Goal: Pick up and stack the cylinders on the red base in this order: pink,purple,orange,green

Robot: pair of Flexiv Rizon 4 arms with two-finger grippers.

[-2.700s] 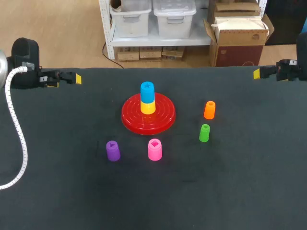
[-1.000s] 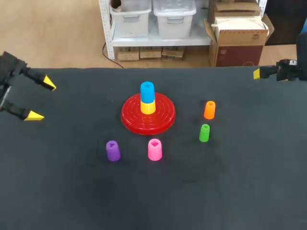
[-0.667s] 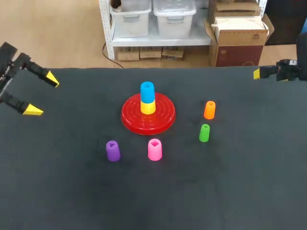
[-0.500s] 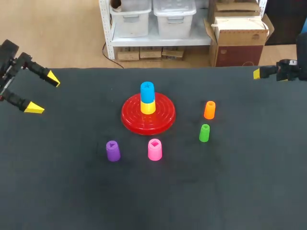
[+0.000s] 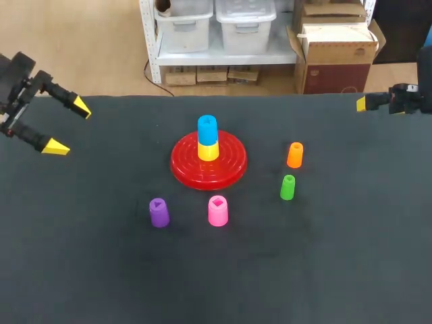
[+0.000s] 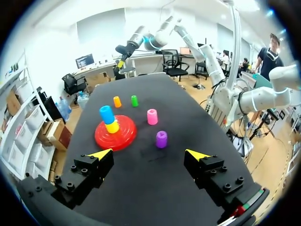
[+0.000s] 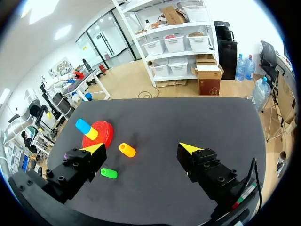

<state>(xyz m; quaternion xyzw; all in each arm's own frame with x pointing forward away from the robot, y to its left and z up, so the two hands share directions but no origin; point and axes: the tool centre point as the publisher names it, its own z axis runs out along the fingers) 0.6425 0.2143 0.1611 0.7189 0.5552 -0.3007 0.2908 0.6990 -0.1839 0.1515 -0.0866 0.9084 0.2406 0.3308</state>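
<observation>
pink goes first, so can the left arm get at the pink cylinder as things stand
Probably yes. The left gripper hangs open over the table near its left edge, and nothing stands between it and the pink cylinder. The purple cylinder stands beside that one, apart.

Spread claw [image 6: 149, 153], purple cylinder [image 6: 161, 139] ahead

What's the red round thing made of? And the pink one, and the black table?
The red base looks like hard, glossy plastic: light shines on its moulded rings. The pink cylinder looks like smooth plastic too, evenly coloured with a neat shaped hole on top. The table seems covered in matte black cloth or felt, with no shine, but that's a guess.
</observation>
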